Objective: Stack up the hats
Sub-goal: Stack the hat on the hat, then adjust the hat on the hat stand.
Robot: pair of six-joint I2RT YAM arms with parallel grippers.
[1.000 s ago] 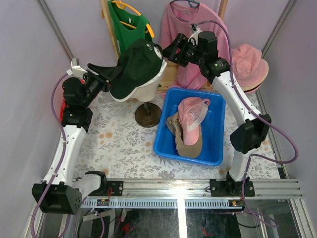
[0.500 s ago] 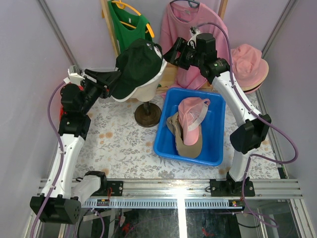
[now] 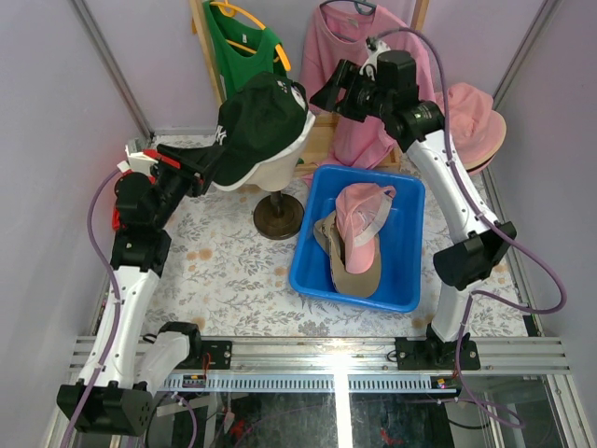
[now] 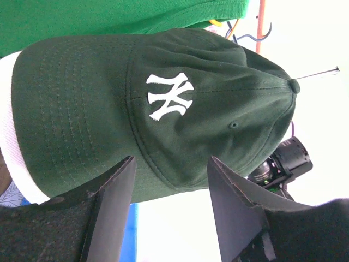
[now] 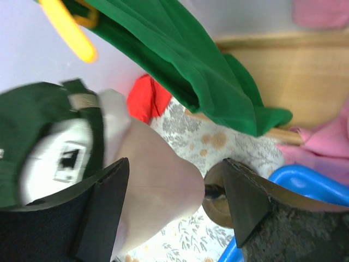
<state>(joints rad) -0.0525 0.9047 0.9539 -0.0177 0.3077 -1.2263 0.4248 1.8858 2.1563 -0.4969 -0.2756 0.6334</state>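
We see a dark green baseball cap with a white logo sitting on a cream mannequin head, which stands on a post toward the back of a flower-patterned table. The left gripper is to the left of the mannequin head, just beside the cap's brim. In its wrist view its two fingers stand wide apart with nothing between them, the cap's crown ahead of them. The right gripper hangs to the right of the mannequin head and higher up. Its fingers are also spread wide and hold nothing, with the back of the head in front of them. To the right of the mannequin head, toward the arm bases, a blue bin holds a pink cap lying over a tan hat. Farther right of the head, by the wall, rests a pink bucket hat. Behind the head hang a green shirt and a pink sweater — and a red cloth shows past the head in the right wrist view.
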